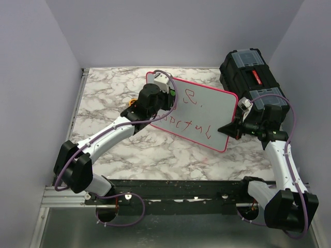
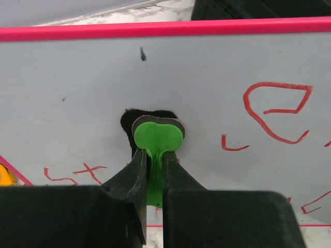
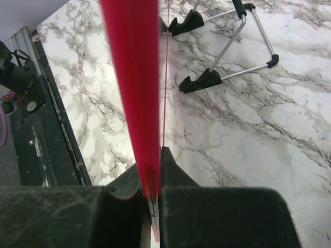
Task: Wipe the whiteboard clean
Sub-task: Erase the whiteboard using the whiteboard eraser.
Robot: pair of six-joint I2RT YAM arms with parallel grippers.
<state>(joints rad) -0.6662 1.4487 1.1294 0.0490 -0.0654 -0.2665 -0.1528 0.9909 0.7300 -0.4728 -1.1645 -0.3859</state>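
Note:
The whiteboard [image 1: 207, 111] is held tilted above the marble table, white with a pink-red rim and red handwritten lettering. My left gripper [image 1: 168, 96] is at its upper left part, shut on a green eraser [image 2: 158, 135] whose black pad presses on the board face [image 2: 77, 77]. Red marks lie to the right and lower left of the pad. My right gripper [image 1: 230, 127] is shut on the board's right edge; the pink rim [image 3: 132, 77] runs between its jaws [image 3: 152, 155]. The board's wire stand with black feet [image 3: 199, 81] shows behind it.
A black toolbox [image 1: 251, 72] stands at the back right, close behind the right arm. A small orange object [image 1: 133, 102] lies by the left arm's wrist. The black frame rail [image 3: 31, 129] runs along the table's near edge. Grey walls enclose the table.

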